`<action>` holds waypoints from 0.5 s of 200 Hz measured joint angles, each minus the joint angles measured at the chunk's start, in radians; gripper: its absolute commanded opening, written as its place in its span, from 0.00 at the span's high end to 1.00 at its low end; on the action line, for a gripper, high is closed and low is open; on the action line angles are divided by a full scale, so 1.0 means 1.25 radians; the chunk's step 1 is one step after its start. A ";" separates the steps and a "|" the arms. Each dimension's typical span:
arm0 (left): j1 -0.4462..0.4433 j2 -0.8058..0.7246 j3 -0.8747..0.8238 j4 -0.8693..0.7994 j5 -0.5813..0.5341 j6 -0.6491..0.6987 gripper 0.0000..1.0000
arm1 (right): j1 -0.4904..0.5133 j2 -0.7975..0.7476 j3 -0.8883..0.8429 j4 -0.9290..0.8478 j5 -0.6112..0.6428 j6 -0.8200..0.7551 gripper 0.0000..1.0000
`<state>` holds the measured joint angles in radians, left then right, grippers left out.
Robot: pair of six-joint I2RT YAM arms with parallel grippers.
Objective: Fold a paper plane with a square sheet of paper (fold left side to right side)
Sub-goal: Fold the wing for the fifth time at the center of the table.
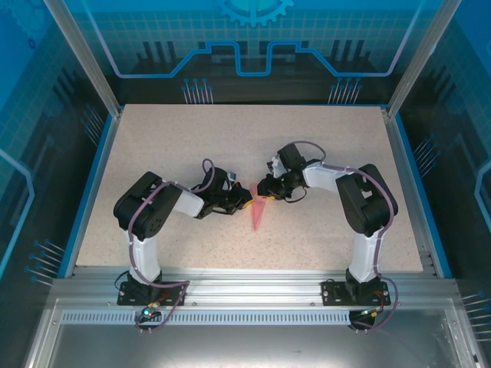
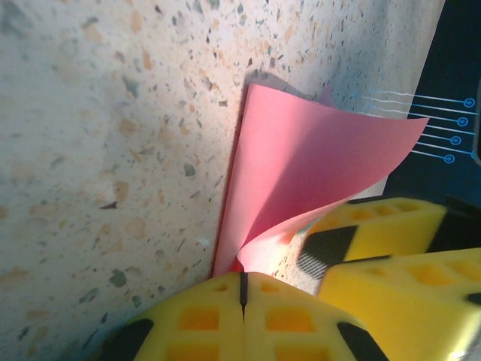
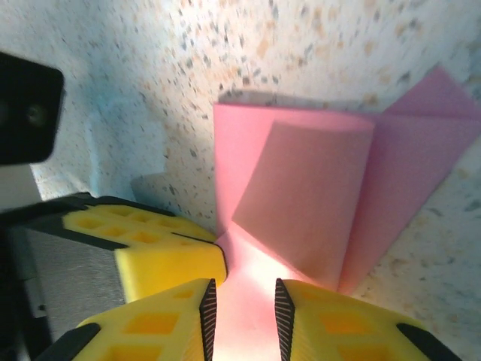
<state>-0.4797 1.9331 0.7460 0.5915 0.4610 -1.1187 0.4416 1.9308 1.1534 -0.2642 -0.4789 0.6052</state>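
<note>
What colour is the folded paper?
The paper is plain pink-red, clearest in the left wrist view.

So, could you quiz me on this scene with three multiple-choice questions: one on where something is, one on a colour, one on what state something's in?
1. Where is the pink paper?
A. at the far left corner
B. in the middle of the table
C. on the metal rail

2. What colour are the tool pads?
A. yellow
B. green
C. white

3. How is the left tool?
A. wide open above the paper
B. shut on the paper's edge
C. parked far from the paper

Answers: B, the top view shows the paper mid-table; A, both wrist views show yellow pads; B, its pads meet, with the paper's edge pinched at their seam.
</note>
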 measured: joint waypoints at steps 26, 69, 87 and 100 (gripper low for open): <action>0.000 0.000 0.000 0.000 0.000 0.000 1.00 | -0.003 0.000 0.026 -0.001 0.000 0.000 0.71; 0.000 0.000 0.000 -0.001 0.000 0.000 1.00 | -0.002 0.030 0.049 -0.005 0.014 -0.004 0.71; 0.000 0.000 0.000 -0.002 0.000 0.001 1.00 | -0.001 0.052 0.059 -0.019 0.038 -0.010 0.71; 0.000 0.000 0.001 -0.003 0.000 0.001 1.00 | -0.001 0.063 0.064 -0.030 0.049 -0.017 0.71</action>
<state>-0.4797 1.9331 0.7475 0.5877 0.4610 -1.1175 0.4400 2.0094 1.2339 -0.3016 -0.4179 0.5838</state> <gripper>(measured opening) 0.065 0.291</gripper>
